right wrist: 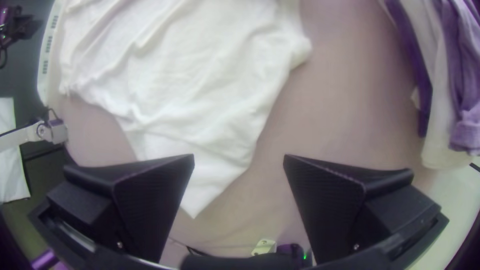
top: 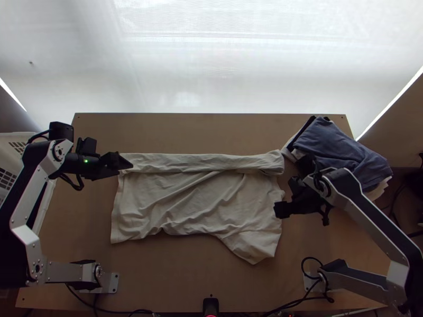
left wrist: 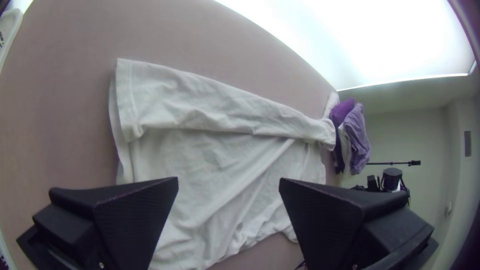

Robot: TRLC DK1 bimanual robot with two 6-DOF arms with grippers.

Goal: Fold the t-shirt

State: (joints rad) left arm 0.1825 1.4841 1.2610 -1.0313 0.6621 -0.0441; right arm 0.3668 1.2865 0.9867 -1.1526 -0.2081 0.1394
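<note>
Wide black fingers (left wrist: 132,215) are standing well apart right up at the lens, and they're belonging to the left gripper (top: 118,162), which is hanging by the far left corner of the t-shirt (top: 195,203). Same deal on the other side: the right gripper (top: 284,205) is hanging by the shirt's right edge, its fingers (right wrist: 150,200) also standing wide open. Whether either one is touching the fabric, I honestly can't tell.

So the t-shirt, pale and kinda rumpled, is lying on the table between the two grippers. It's stretching out to the right of the left one and to the left of the right one. Its far side is lying folded over in a long narrow band, looking a bit puffy at the right end. Everything on the near side of that band is lying spread, with creases running slantwise, and the near right part is poking out toward the near edge of the table (top: 174,285).

Going further out, a pile of folded clothes (top: 333,142) is sitting to the right of the shirt's far end, with a grey-blue piece lying on top. Off to the left of the shirt, past the left gripper, a white basket (top: 49,193) is standing.
</note>
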